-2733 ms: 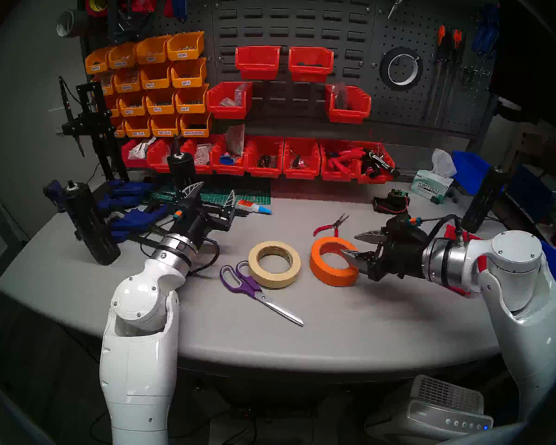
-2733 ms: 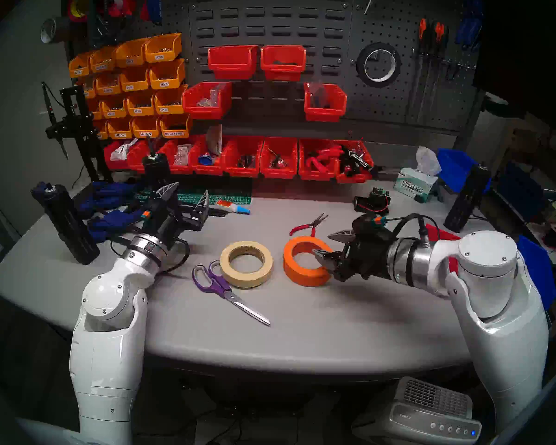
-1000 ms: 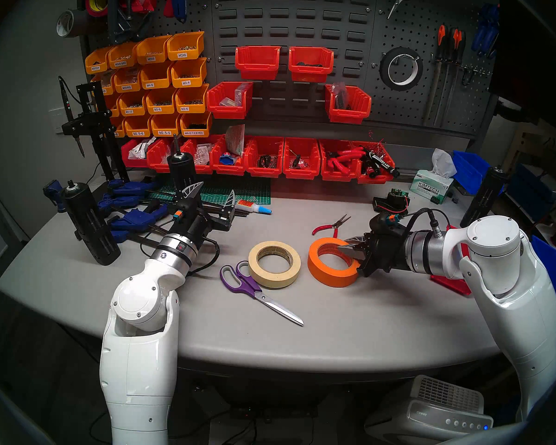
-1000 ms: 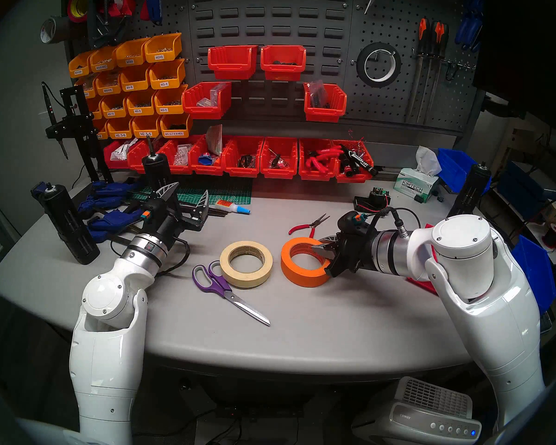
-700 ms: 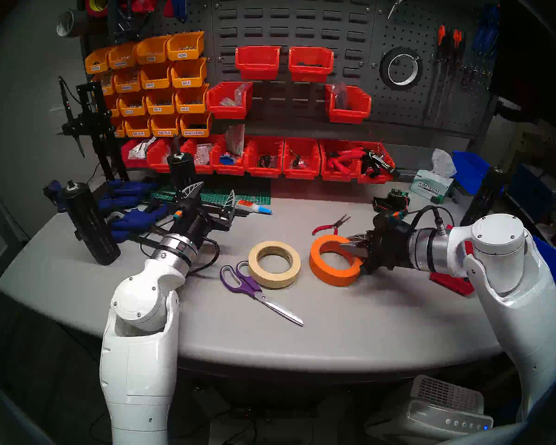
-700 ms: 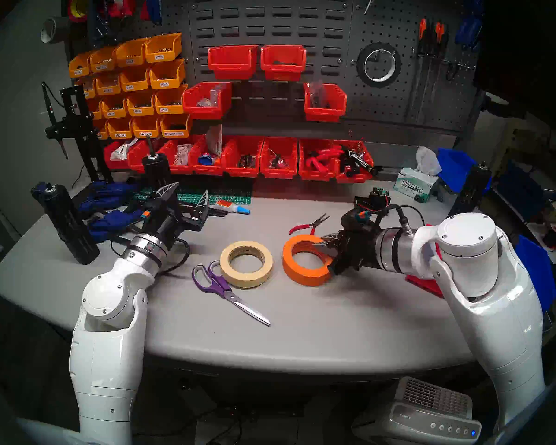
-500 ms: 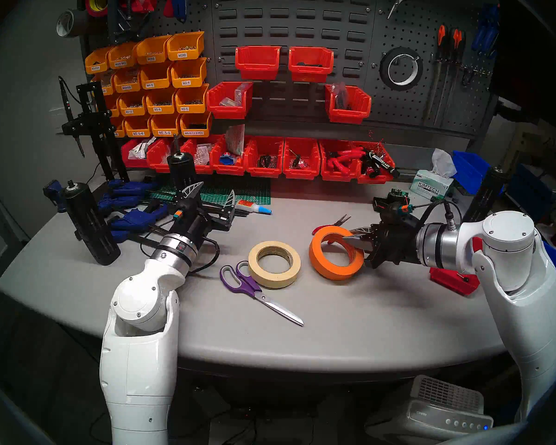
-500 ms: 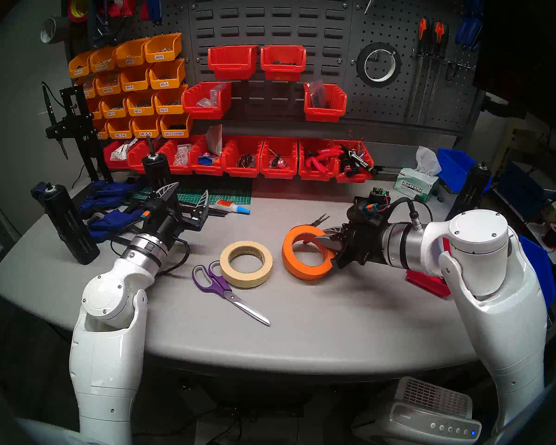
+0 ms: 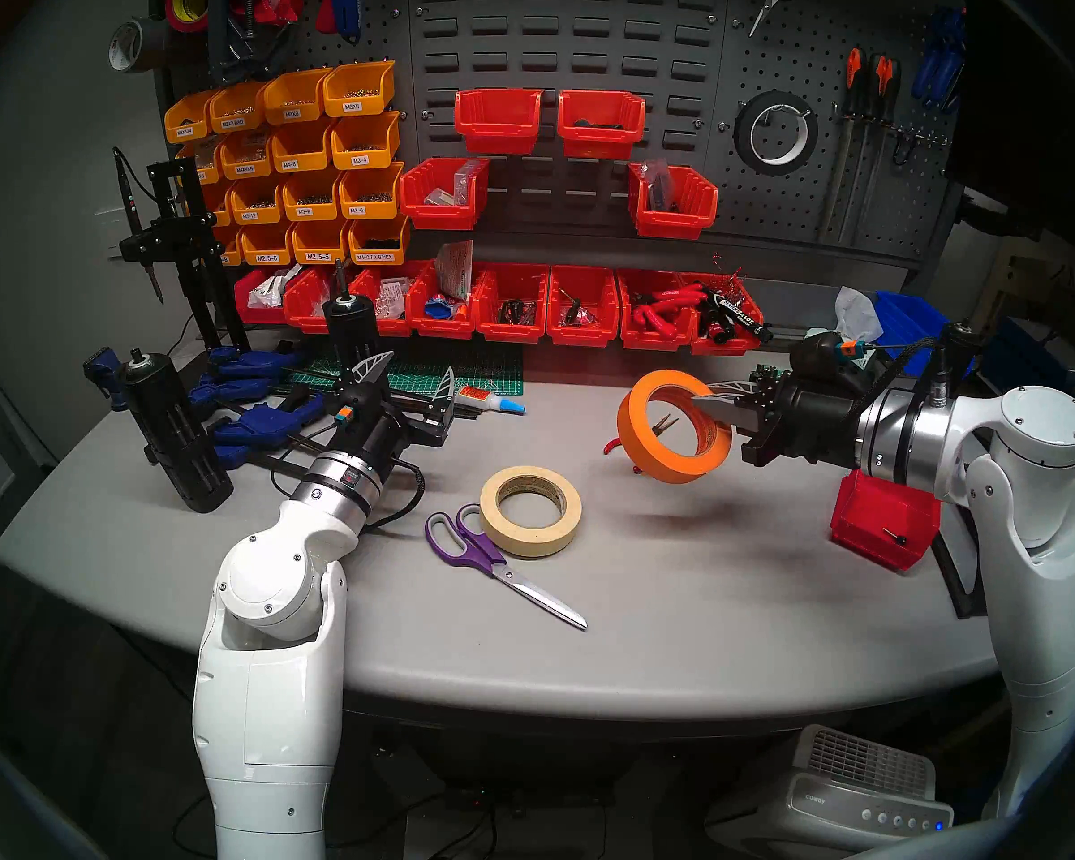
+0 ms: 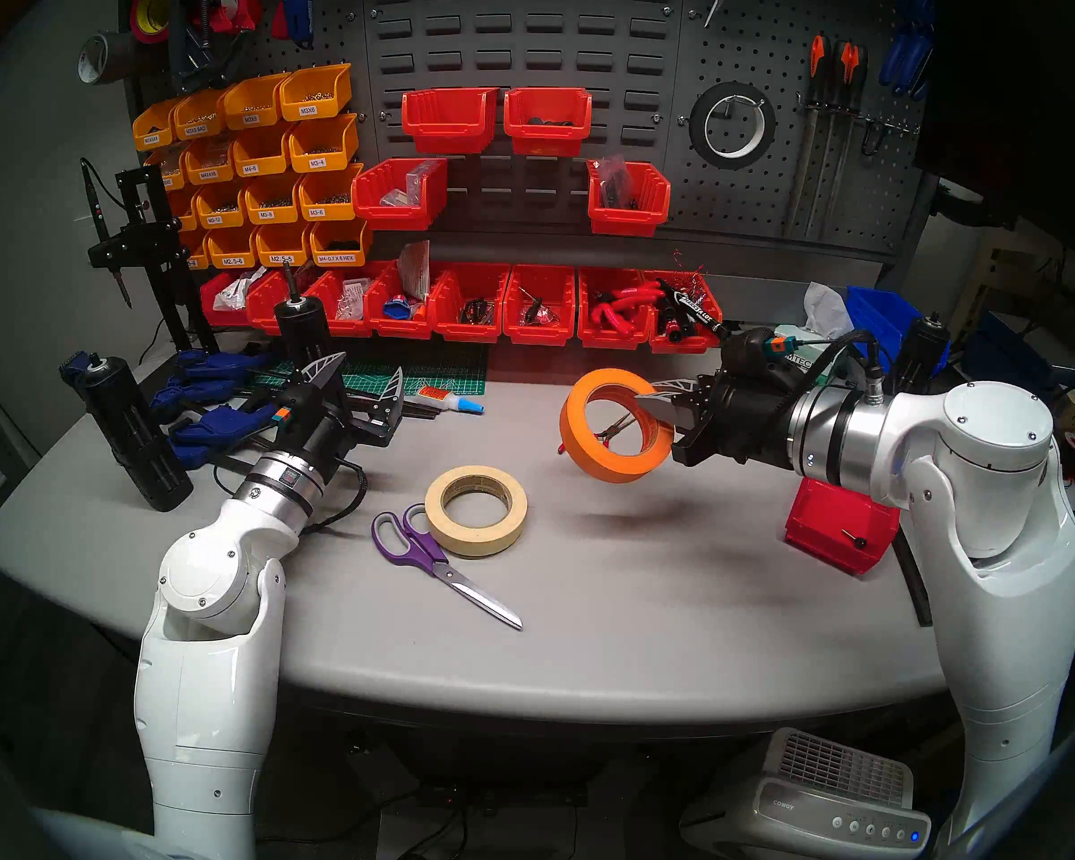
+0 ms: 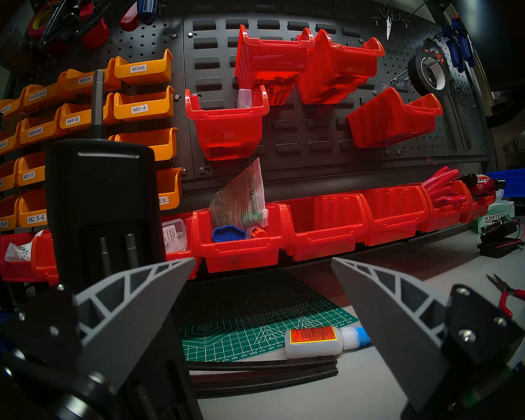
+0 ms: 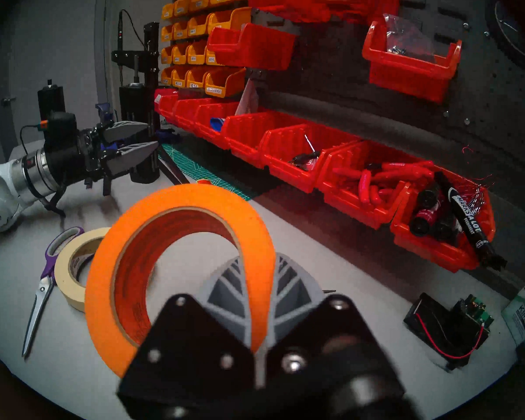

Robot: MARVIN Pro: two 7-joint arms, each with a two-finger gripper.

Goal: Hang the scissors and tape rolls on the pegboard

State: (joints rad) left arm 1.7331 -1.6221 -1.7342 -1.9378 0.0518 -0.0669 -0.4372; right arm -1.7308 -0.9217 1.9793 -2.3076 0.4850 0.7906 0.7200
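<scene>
Orange tape roll (image 9: 673,426) hangs tilted above the grey surface (image 9: 678,623), its rim pinched by the right gripper (image 9: 712,399). Left gripper (image 9: 414,375) spread, holding nothing. Scissors (image 9: 491,558) touch cream tape roll (image 9: 530,510).

Orange tape roll (image 9: 673,426), cream masking tape roll (image 9: 530,511) just left of it, purple-handled scissors (image 9: 488,558) with silver blades beside that, all over a plain grey table (image 9: 678,623). Green gridded cutting mat (image 9: 460,378) behind.

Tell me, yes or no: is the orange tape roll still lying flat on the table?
No: the right gripper holds the orange tape roll by its rim, tilted, clear above the table.
</scene>
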